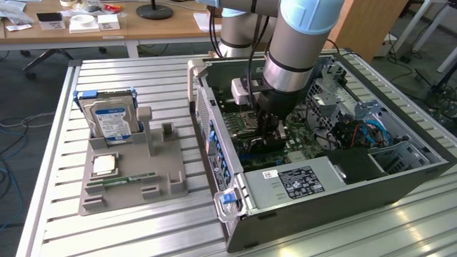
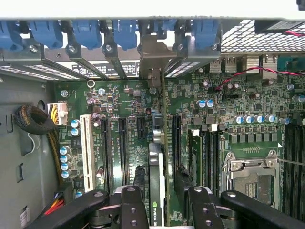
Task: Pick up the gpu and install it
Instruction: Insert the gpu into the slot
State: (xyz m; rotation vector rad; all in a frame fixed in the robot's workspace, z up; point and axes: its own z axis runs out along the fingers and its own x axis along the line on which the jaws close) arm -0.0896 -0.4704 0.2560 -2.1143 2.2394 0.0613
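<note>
My claw (image 2: 161,202) is down inside the open computer case (image 1: 400,182), fingers (image 2: 131,205) part open on either side of the gpu (image 2: 157,167) — it is edge-on, standing upright over the green motherboard (image 2: 228,95), its silver bracket (image 2: 153,57) up against the case's rear slot wall, between the black expansion slots (image 2: 122,143)

The open grey metal computer case (image 1: 343,187) lies on the slatted metal table (image 1: 143,225), with the grey plastic parts tray (image 1: 132,179) at the exterior view's left.
</note>
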